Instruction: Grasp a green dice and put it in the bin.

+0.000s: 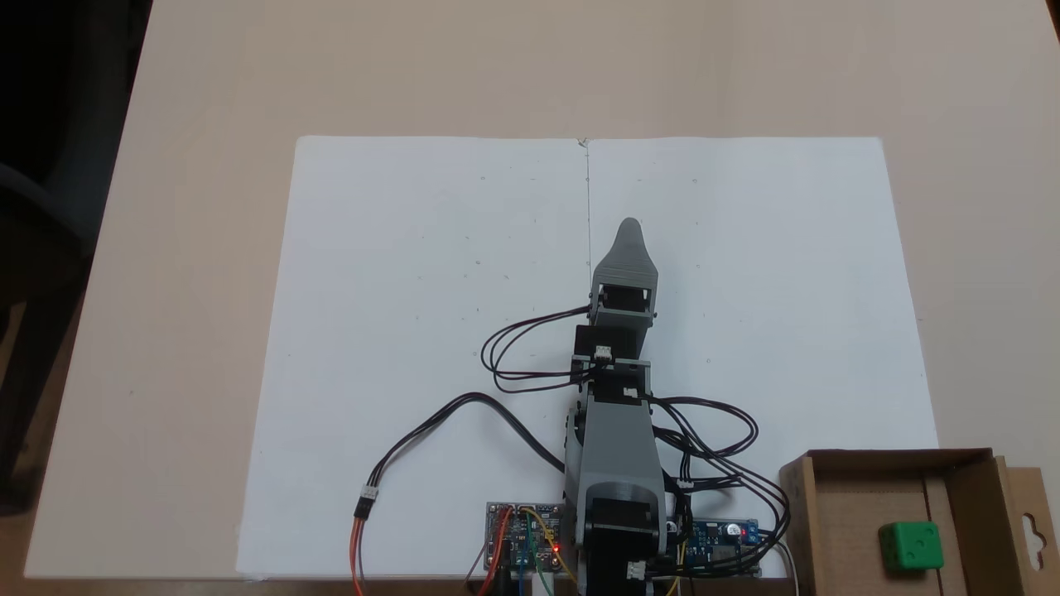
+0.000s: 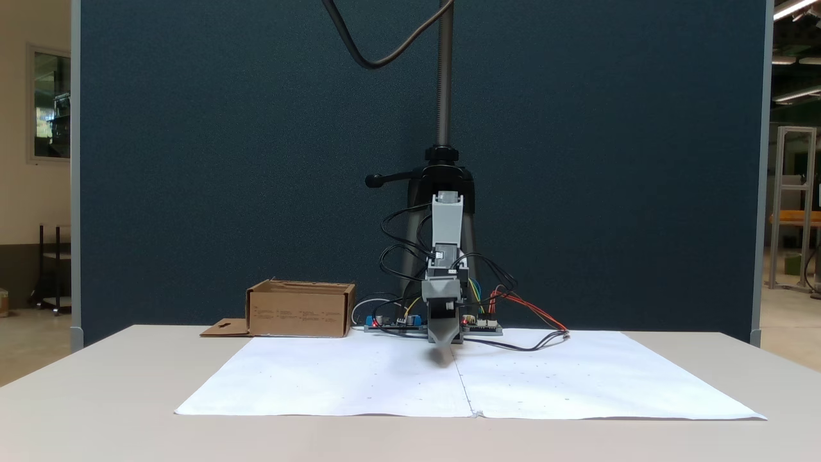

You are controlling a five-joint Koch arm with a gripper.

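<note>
Green dice already in the bin, my tool moving over the paper.

The green dice (image 1: 911, 546) sits on the floor of the bin (image 1: 861, 497), the cardboard box at the lower right of the top-down fixed view, well apart from my tool (image 1: 629, 228). I judge the dice light, stiff and rather slick, with rounded edges, so two flat opposite faces would be the place to pinch it. My arm reaches forward from its base, with the tool pointing along the seam of the white paper (image 1: 414, 290) on the tabletop (image 1: 207, 83) and tipped down low over it. Only one tip shows, so I cannot tell how far the tool is open; nothing visible is held.
</note>
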